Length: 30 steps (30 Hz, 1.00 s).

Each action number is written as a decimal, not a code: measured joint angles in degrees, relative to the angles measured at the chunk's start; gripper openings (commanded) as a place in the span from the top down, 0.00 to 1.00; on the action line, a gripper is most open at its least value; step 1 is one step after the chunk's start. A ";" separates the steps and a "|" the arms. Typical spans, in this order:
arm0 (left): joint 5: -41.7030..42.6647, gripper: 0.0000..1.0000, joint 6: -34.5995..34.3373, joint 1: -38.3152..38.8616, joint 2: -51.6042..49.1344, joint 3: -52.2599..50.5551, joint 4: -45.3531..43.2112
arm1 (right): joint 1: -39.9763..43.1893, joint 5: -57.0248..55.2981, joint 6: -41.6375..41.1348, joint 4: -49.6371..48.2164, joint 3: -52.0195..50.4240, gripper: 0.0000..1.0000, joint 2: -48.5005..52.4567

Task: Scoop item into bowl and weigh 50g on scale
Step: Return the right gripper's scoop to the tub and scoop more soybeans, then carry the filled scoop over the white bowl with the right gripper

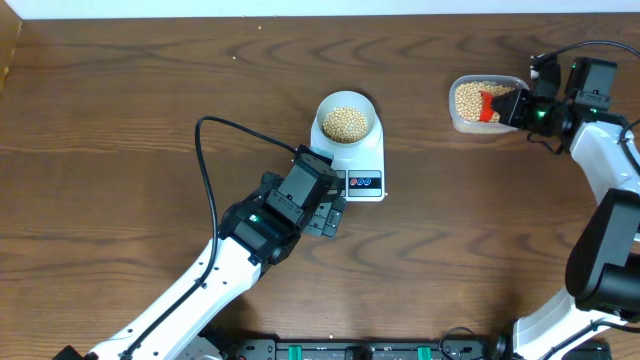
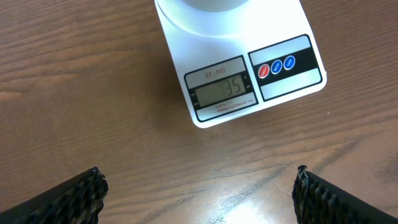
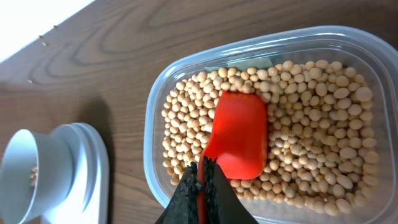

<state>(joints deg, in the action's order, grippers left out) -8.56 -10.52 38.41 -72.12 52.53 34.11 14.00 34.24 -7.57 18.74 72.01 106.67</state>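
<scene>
The pale bowl [image 1: 346,121] holds tan beans [image 1: 346,123] and stands on the white scale [image 1: 365,165]; the display [image 2: 224,92] reads 35. My left gripper [image 1: 328,212] is open and empty over bare wood just in front of the scale [image 2: 199,193]. My right gripper [image 1: 512,108] is shut on the handle of a red scoop [image 3: 239,137], whose blade lies among the beans [image 3: 311,124] in the clear tub [image 3: 186,62]. The bowl [image 3: 28,174] shows at the left of the right wrist view.
The clear tub [image 1: 464,125] sits at the back right of the wooden table. A black cable [image 1: 205,170] loops from the left arm over the table's middle left.
</scene>
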 measured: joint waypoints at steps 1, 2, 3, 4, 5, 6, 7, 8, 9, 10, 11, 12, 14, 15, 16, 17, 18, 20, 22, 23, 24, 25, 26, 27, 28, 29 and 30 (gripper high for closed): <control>0.00 0.02 0.00 0.00 0.00 0.00 0.00 | 0.90 1.75 -1.22 -0.72 0.00 0.99 0.44; 0.00 0.02 0.00 0.00 0.00 0.00 0.00 | 1.44 2.75 -1.73 -0.94 -0.02 0.99 0.72; 0.00 0.02 0.00 0.00 0.00 0.00 0.00 | 2.25 4.00 -2.54 -1.11 -0.02 0.99 1.01; 0.00 0.02 0.00 0.00 0.00 0.00 0.00 | 3.26 5.66 -3.19 -1.16 -0.02 0.99 1.31; 0.00 0.02 0.00 0.00 0.00 0.00 0.00 | 4.50 7.63 -3.98 -1.16 -0.02 0.99 1.64; 0.00 0.03 0.00 0.00 0.00 0.00 0.00 | 5.27 8.72 -4.28 -1.16 -0.02 0.99 1.70; 0.00 0.02 0.00 0.00 0.00 0.00 0.02 | 6.08 10.21 -4.63 -1.11 -0.04 0.99 1.73; 0.00 0.02 0.00 0.00 0.00 0.00 -0.02 | 7.21 12.33 -5.03 -1.09 -0.04 0.99 1.70; 0.00 0.02 0.00 0.00 0.00 0.00 0.00 | 8.24 14.05 -5.35 -1.18 -0.04 0.99 1.70; 0.00 0.02 0.00 0.00 0.00 0.00 0.00 | 9.20 15.85 -5.60 -1.18 -0.04 0.99 1.70; 0.00 0.02 0.00 0.00 0.00 0.00 0.00 | 10.25 17.46 -5.84 -1.14 -0.04 0.99 1.70; 0.00 0.02 0.00 0.00 0.00 0.00 0.00 | 11.17 18.93 -5.99 -1.20 -0.04 0.99 1.70; 0.00 0.02 0.00 0.00 0.00 0.00 0.00 | 12.87 21.31 -6.34 -1.16 -0.04 0.99 1.70; 0.00 0.02 0.00 0.00 0.00 0.00 0.00 | 13.55 22.29 -6.54 -1.16 -0.04 0.99 1.70; 0.00 0.02 0.00 0.00 0.00 0.00 0.00 | 13.99 23.06 -6.73 -1.11 -0.04 0.99 1.70; 0.00 0.02 0.00 0.00 0.00 0.00 0.00 | 14.45 23.96 -6.91 -1.05 -0.04 0.99 1.70; 0.00 0.02 0.00 0.00 0.00 0.00 0.00 | 14.71 24.35 -6.95 -1.03 -0.04 0.99 1.70; 0.00 0.02 0.00 0.00 0.00 0.00 0.00 | 15.56 26.27 -7.15 -1.05 -0.04 0.99 1.70; 0.00 0.02 0.00 0.00 0.00 0.00 0.00 | 16.02 27.78 -7.48 -1.07 -0.04 0.99 1.70; 0.00 0.02 0.00 0.00 0.00 0.00 0.00 | 16.17 28.61 -7.54 -1.05 -0.04 0.99 1.70; 0.00 0.02 0.00 0.00 0.00 0.00 0.00 | 16.24 29.18 -7.56 -1.05 -0.04 0.99 1.70; 0.00 0.02 0.00 0.00 0.00 0.00 0.00 | 16.28 29.86 -7.65 -1.07 -0.04 0.99 1.73; 0.00 0.02 0.00 0.00 0.00 0.00 0.00 | 16.31 30.42 -7.80 -1.07 -0.04 0.99 1.70; 0.00 0.02 0.00 0.00 0.00 0.00 0.00 | 16.31 30.97 -7.96 -1.05 -0.04 0.99 1.70; 0.00 0.02 0.00 0.00 0.00 0.00 0.00 | 16.31 31.63 -8.02 -1.09 -0.04 0.99 1.70; 0.00 0.02 0.00 0.00 0.00 0.00 0.00 | 16.31 32.13 -8.15 -1.07 -0.04 0.99 1.70; 0.00 0.02 0.02 0.00 0.00 0.00 0.00 | 16.31 32.89 -8.24 -1.14 -0.04 0.99 1.70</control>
<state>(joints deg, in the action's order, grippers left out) -8.56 -10.50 38.41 -72.12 52.53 34.11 30.30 67.13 -15.81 17.61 71.96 108.38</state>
